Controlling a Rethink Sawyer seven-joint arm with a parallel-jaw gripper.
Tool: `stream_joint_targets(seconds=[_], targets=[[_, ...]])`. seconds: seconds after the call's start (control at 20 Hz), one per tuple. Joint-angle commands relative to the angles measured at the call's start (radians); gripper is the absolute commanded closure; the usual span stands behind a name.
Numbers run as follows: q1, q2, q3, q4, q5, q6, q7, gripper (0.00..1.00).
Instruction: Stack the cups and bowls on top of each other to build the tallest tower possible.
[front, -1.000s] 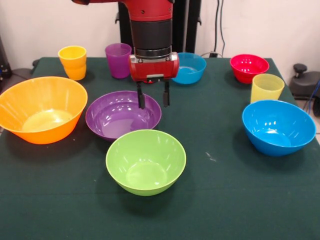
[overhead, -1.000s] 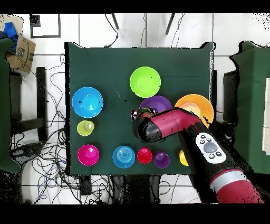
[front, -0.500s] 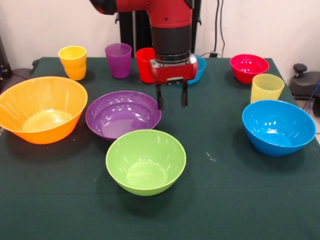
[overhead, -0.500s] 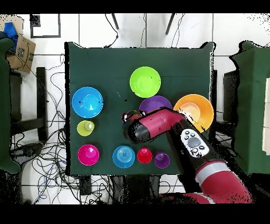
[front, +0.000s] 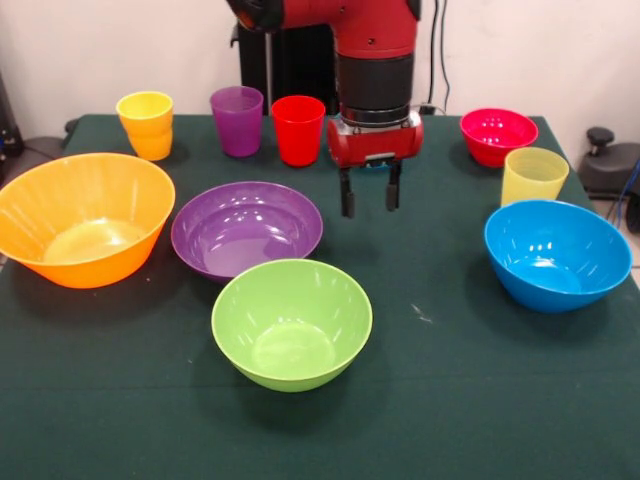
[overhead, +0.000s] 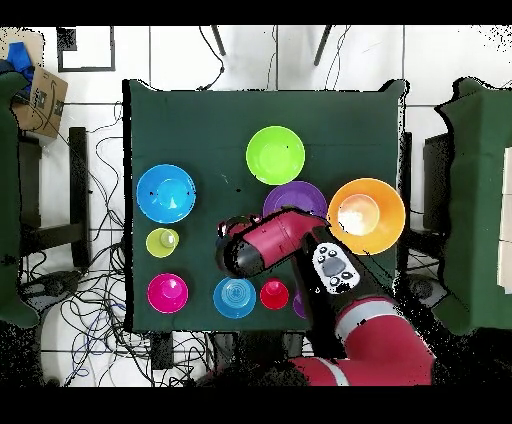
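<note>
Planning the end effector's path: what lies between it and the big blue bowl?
Nothing: in the front view only bare green cloth lies between the open end effector and the big blue bowl. The pale yellow cup stands just behind that line.

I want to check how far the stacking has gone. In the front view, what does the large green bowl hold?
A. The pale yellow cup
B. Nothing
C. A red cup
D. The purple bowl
B: the large green bowl shows only its bare inside, and each cup and bowl stands apart on the table; the open gripper carries nothing.
</note>
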Motion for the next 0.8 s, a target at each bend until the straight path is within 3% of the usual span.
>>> stream_joint_targets(seconds=[0.05, 0.2, 0.45, 0.8], targets=[[0.000, 0.094, -0.067, -0.035, -0.090, -0.112, 0.043, 0.00], [-0.058, 0.064, -0.029, -0.005, -0.080, -0.080, -0.022, 0.00], [-0.097, 0.013, 0.012, 0.029, -0.046, -0.027, -0.060, 0.00], [-0.093, -0.024, 0.032, 0.048, -0.018, 0.011, -0.052, 0.00]])
